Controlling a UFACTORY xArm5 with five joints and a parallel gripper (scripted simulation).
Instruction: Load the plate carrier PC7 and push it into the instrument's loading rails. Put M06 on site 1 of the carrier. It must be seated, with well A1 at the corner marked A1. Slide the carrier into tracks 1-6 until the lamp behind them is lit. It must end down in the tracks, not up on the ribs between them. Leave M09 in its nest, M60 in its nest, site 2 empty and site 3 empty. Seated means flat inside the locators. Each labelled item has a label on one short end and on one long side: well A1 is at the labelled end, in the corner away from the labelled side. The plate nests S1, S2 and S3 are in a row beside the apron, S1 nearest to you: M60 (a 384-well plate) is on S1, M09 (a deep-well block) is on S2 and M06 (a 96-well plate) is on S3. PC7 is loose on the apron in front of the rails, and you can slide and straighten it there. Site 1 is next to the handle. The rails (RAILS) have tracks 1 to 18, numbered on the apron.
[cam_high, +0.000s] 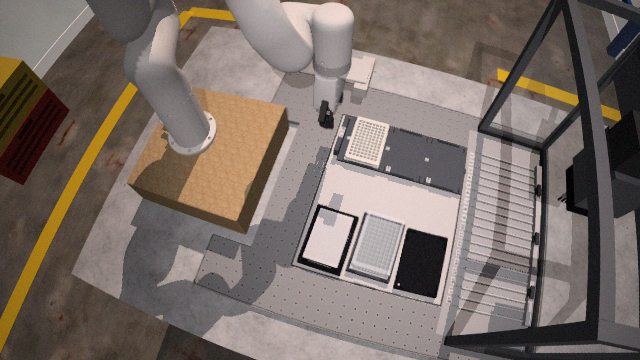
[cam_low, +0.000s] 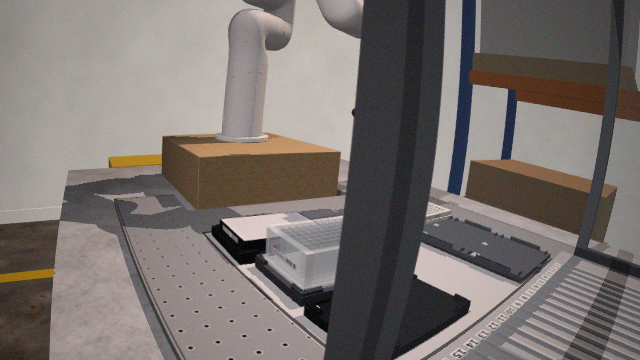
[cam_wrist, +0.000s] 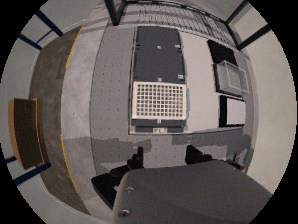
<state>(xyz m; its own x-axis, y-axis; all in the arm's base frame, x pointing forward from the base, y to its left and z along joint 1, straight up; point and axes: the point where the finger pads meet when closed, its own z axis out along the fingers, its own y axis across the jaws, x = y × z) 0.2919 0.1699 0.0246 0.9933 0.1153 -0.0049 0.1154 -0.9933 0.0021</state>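
The dark grey carrier PC7 (cam_high: 405, 157) lies on the white apron, its far end close to the rails (cam_high: 500, 220). The white 96-well plate M06 (cam_high: 367, 141) sits on site 1 beside the carrier's handle (cam_high: 340, 137); the other two sites are bare. My gripper (cam_high: 326, 116) is open and empty, well above the deck just behind the handle end. In the wrist view the fingers stand apart, short of M06 (cam_wrist: 158, 99), with the carrier (cam_wrist: 158, 56) stretching away toward the rails. In the exterior view the frame post hides the gripper.
M60 (cam_high: 328, 239) is in nest S1 and the clear block M09 (cam_high: 377, 246) is in S2; the black nest S3 (cam_high: 421, 262) is bare. The arm's brown base box (cam_high: 210, 160) stands left. A dark frame (cam_high: 595, 175) surrounds the rails.
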